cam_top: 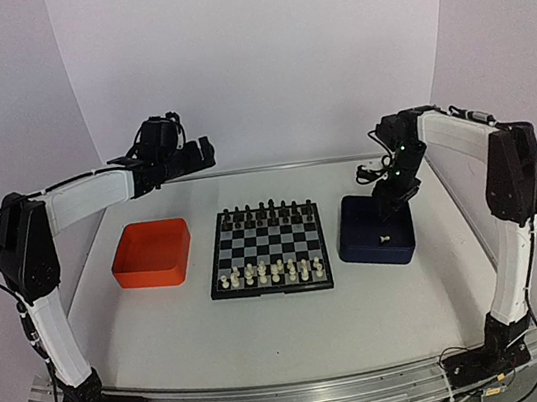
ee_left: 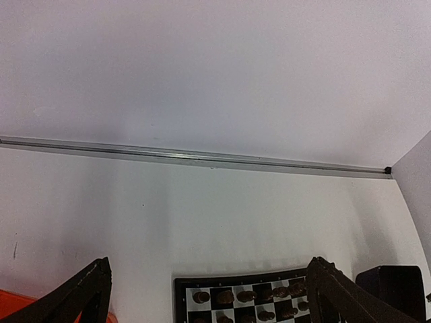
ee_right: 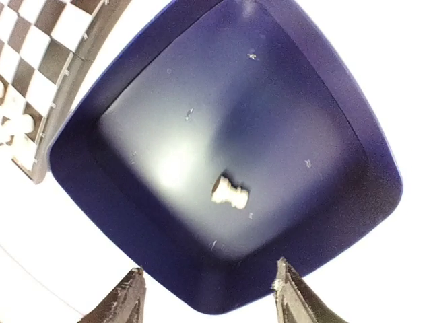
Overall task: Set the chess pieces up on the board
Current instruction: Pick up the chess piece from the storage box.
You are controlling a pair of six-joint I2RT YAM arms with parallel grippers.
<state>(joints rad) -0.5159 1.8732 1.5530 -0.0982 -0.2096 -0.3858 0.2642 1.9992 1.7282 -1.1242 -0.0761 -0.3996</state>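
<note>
Right hand (ee_right: pixel 209 286) spread wide above chess piece (ee_right: pixel 229 190) in blue tray (ee_right: pixel 323 101).

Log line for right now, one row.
left gripper: open, raised | right gripper: open over blue tray | one white piece lying in tray

Soft, even, bright light fills the overhead view, leaving only faint shadows beside the orange tray (cam_top: pixel 151 254). In the right wrist view, a pale glare patch sits left of centre on the dark blue tray (ee_right: pixel 323 101). Its rim bows with lens distortion.
</note>
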